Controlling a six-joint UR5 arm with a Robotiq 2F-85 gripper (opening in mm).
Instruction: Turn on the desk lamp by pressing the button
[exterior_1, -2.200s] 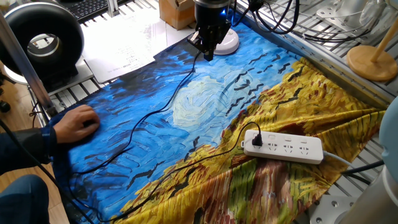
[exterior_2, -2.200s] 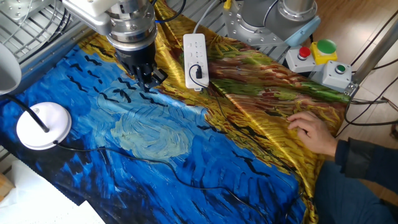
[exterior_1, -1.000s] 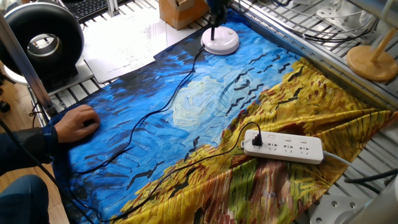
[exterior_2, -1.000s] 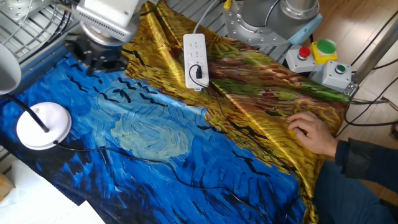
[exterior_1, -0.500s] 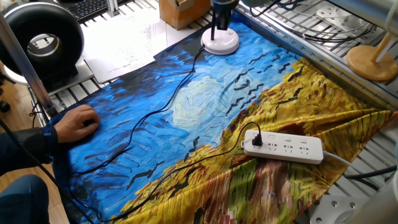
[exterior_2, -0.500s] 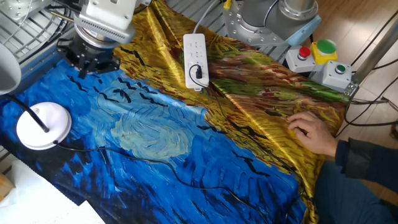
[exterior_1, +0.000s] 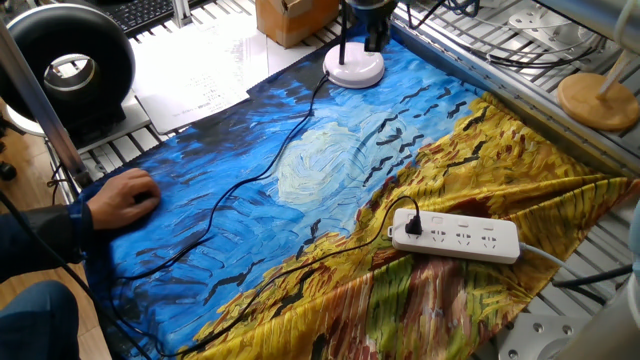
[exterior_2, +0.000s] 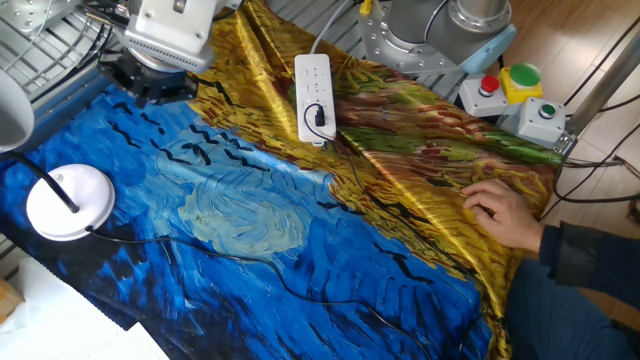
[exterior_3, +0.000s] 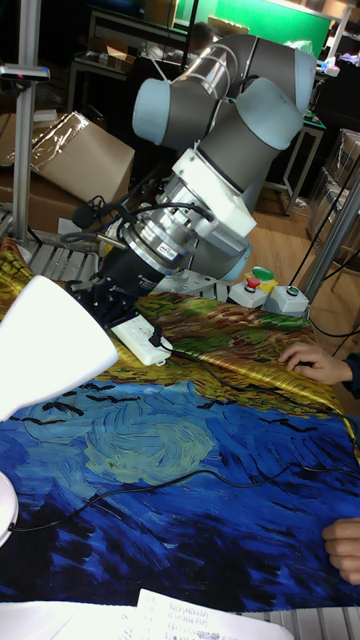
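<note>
Desk lamp, small, with a round white disc base (exterior_2: 68, 202) and a thin black bendy neck (exterior_2: 50, 187), stands on the blue end of the painted satin cloth (exterior_2: 300, 250) covering my table. In one fixed view I see the base (exterior_1: 354, 68) directly below and just in front of the gripper (exterior_1: 372, 22), whose black body hangs above the far rim of the disc; I cannot tell whether it touches the base. In the other fixed view the gripper (exterior_2: 150, 82) sits over the edge of the cloth, apart from the base. The white lamp head (exterior_3: 45, 345) fills the near left of the tall fixed view, beside the gripper (exterior_3: 105, 300).

Finger state: I cannot tell. No view shows me the fingertips clearly enough to judge a gap or contact.

The lamp's thin black cord (exterior_1: 225, 195) runs from the base, away from the fingers, across the pale swirl in the cloth. A white power strip (exterior_1: 456, 237) with a black plug in it lies on the yellow part of the cloth, well apart from the fingers. A person's hand (exterior_1: 118, 198) rests flat on the blue cloth edge, far from the gripper. A big black ring-shaped device (exterior_1: 66, 66) stands off the cloth, well to the side of the fingers, near a sheet of white paper (exterior_1: 195, 60).
</note>
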